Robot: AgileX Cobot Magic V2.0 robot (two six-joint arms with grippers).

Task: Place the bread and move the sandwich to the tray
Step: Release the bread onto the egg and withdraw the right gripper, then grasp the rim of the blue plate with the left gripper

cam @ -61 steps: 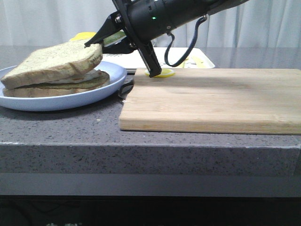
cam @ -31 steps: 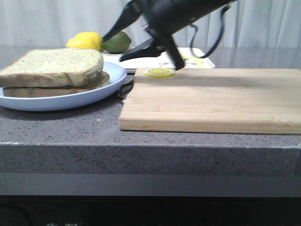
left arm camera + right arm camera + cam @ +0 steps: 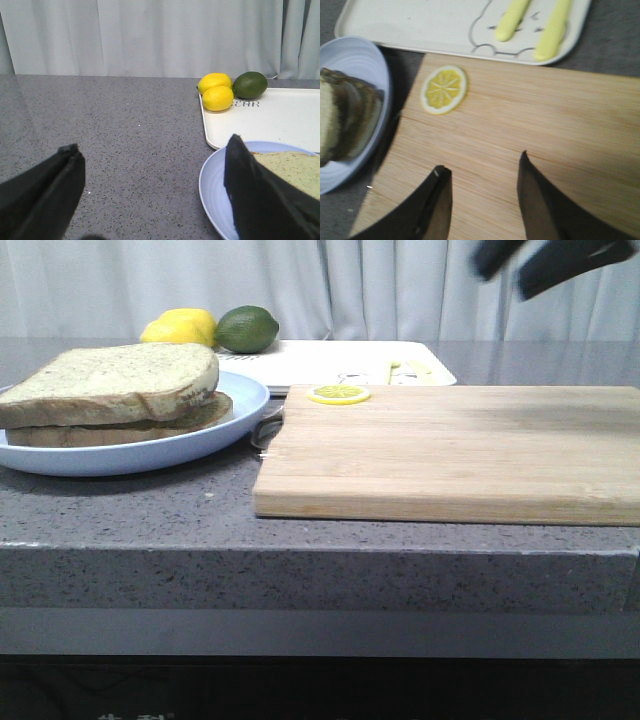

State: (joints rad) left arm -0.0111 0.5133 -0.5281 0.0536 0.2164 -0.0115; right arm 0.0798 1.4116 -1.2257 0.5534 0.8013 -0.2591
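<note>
Right arm has lifted clear; tan brown-crusted sandwich point(image 3: 115, 395) sits on its pale blue round plate point(image 3: 150, 452).
I see both right fingers point(image 3: 532, 200) and left fingers point(image 3: 260, 197) spread wide, empty; a yellow lemon slice point(image 3: 338, 394) lies on the wooden cutting board point(image 3: 450, 455) before the white rectangular tray point(image 3: 340, 362).

Setting presents as a staged kitchen-style test station rather than a lived-in home kitchen. Evidence: a grey speckled stone-look tabletop point(image 3: 150, 505) with a squared front edge, carrying food-preparation items only. A wooden cutting board point(image 3: 450, 455) lies on it with a single lemon slice point(image 3: 338, 394) at its far corner. A pale blue plate point(image 3: 120, 452) holds a sandwich point(image 3: 115, 390). Behind these sit a white tray point(image 3: 330, 362) with a faint cartoon print, two lemons point(image 3: 216, 91) and a lime point(image 3: 249, 84). Plain pale curtains point(image 3: 330, 290) close off the whole background.
</note>
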